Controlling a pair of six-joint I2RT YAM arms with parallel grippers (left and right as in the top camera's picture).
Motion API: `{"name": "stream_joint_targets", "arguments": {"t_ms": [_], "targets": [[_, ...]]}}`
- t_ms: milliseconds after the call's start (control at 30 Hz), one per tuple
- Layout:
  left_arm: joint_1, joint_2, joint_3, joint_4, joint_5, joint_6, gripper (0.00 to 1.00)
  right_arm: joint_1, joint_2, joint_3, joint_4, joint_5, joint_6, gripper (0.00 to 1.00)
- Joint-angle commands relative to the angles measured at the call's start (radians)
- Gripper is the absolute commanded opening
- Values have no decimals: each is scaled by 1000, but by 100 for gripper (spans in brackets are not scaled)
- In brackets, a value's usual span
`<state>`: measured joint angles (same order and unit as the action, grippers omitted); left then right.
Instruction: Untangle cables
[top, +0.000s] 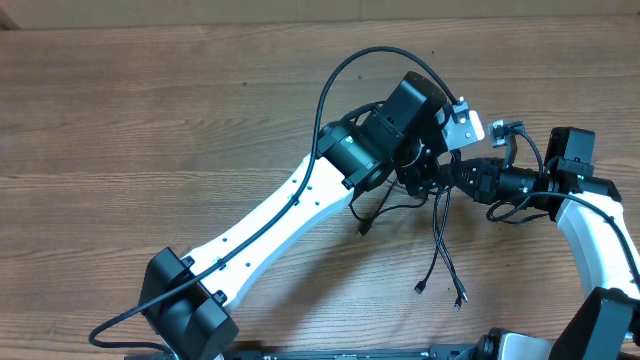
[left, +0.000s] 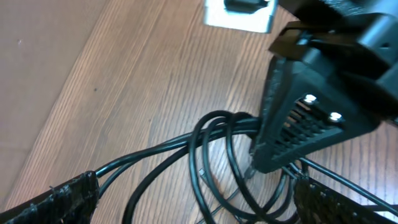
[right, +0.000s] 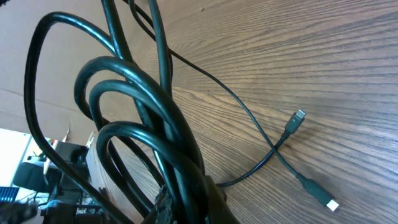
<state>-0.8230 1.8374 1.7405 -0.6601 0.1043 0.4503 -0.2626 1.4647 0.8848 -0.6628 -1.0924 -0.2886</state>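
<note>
The cables are thin black wires bunched between the two grippers, with loose ends trailing toward the front of the table. Small plugs lie at their tips. My right gripper comes in from the right and is shut on the bunch. In the right wrist view the looped cables run down into the shut right gripper, and two plugs lie on the wood. My left gripper stands wide open over the same bunch. Its fingers straddle the cable loops beside the right gripper.
A small white flat piece is up off the table by the grippers, also at the top of the left wrist view as a white piece. The left arm's own thick cable arcs above its wrist. The table top is brown wood.
</note>
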Motion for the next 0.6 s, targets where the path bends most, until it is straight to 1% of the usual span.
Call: {"name": "stream_joint_targets", "arguments": {"t_ms": [0, 100, 333, 500, 567], "targets": [[-2, 14, 1, 3, -34, -58, 100, 6, 2, 14, 3, -23, -1, 4], [-2, 31, 1, -2, -32, -93, 100, 6, 2, 14, 2, -23, 0, 4], [-3, 64, 1, -23, 27, -96, 96, 6, 2, 14, 2, -23, 0, 4], [-3, 74, -1, -24, 27, -95, 90, 6, 2, 14, 2, -23, 0, 4], [-3, 74, -3, -24, 27, -95, 85, 6, 2, 14, 2, -23, 0, 4]]}}
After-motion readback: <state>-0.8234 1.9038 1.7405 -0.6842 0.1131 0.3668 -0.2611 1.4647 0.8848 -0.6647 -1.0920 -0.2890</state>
